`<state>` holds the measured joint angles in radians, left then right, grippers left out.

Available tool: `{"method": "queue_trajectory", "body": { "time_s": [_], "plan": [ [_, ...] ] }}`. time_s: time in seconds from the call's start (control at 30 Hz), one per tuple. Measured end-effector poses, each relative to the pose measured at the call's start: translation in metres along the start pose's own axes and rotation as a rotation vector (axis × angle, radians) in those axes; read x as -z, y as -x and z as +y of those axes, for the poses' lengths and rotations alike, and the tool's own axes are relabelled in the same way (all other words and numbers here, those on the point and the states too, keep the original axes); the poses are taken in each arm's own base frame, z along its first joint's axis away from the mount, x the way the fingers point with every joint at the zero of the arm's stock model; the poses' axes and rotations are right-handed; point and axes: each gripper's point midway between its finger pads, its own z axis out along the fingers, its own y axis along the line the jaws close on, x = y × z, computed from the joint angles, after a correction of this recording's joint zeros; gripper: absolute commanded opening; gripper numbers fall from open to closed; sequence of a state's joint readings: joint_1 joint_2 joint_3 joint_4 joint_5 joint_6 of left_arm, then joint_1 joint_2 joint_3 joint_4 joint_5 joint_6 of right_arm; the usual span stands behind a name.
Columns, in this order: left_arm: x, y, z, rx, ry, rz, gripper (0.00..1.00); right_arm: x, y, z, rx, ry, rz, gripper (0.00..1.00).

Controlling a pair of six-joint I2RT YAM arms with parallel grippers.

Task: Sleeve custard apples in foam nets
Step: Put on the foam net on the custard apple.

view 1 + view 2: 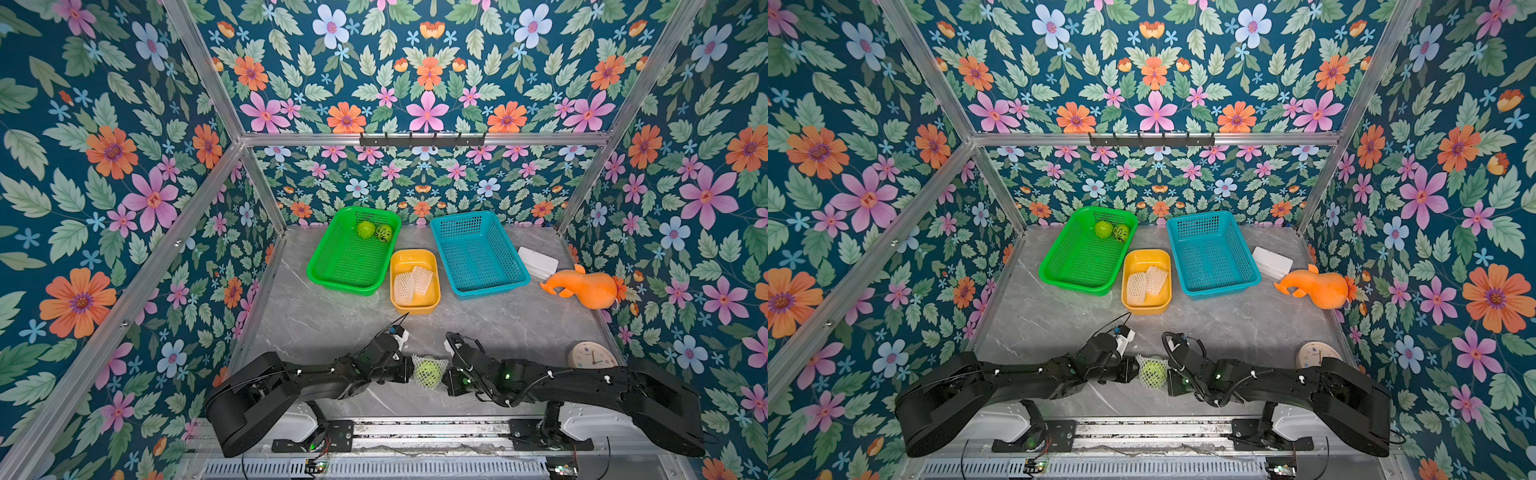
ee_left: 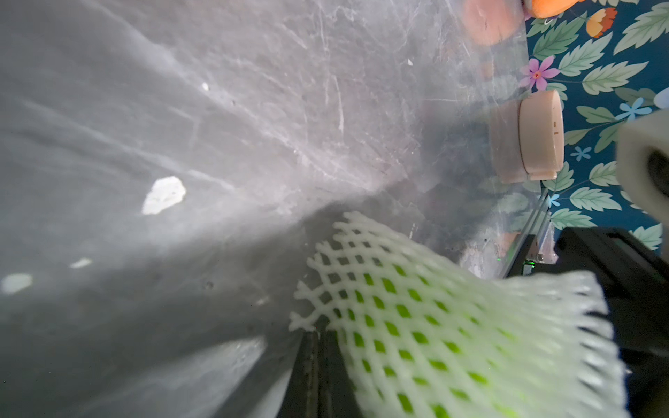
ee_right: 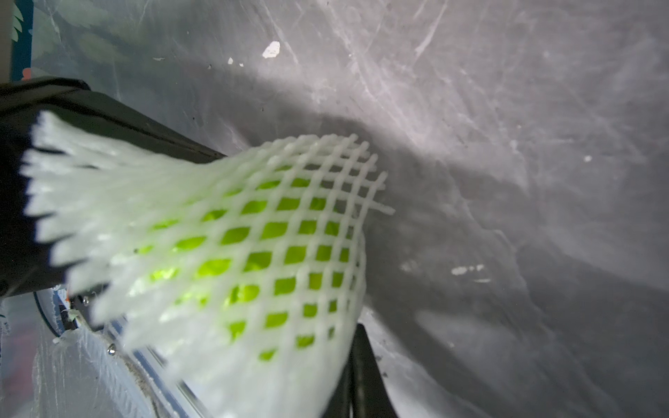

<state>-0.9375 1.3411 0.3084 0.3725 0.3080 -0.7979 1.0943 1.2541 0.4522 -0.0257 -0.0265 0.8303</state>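
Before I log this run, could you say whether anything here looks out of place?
Only unrelated clutter: an orange gourd toy lies toppled on its side, and a clock lies face up beside the right arm.

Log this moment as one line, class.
left fingers: shut on foam net; right fingers: shut on same net; custard apple: inside net; green basket: two apples; yellow tray: two nets

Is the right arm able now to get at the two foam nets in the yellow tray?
Probably not yet: the right gripper is shut on the net sleeving a custard apple. Otherwise the table up to the yellow tray looks free.
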Motion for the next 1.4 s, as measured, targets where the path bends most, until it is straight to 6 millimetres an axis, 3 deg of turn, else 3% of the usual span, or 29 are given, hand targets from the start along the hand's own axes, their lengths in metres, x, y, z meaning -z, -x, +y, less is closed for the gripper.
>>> {"method": "queue_trajectory", "body": {
  "time_s": [0.3, 0.5, 0.93, 1.23, 1.4],
  "plan": [
    [0.011, 0.008, -0.002, -0.004, 0.030, -0.029, 0.42, 0.024, 0.008, 0.004, 0.019, -0.002, -0.030, 0.31],
    [0.013, 0.007, 0.000, -0.008, 0.043, -0.024, 0.55, 0.026, 0.005, -0.004, 0.022, -0.035, -0.022, 0.31],
    [0.013, 0.008, 0.008, 0.002, 0.103, -0.015, 0.56, 0.019, 0.007, -0.015, -0.013, -0.093, -0.009, 0.29],
    [0.022, 0.007, 0.023, 0.014, 0.171, -0.028, 0.56, 0.032, 0.001, -0.022, -0.014, -0.119, 0.006, 0.29],
    [0.030, 0.006, 0.030, -0.009, 0.207, -0.025, 0.58, 0.038, 0.002, -0.004, 0.050, -0.076, 0.032, 0.35]
  ]
}}
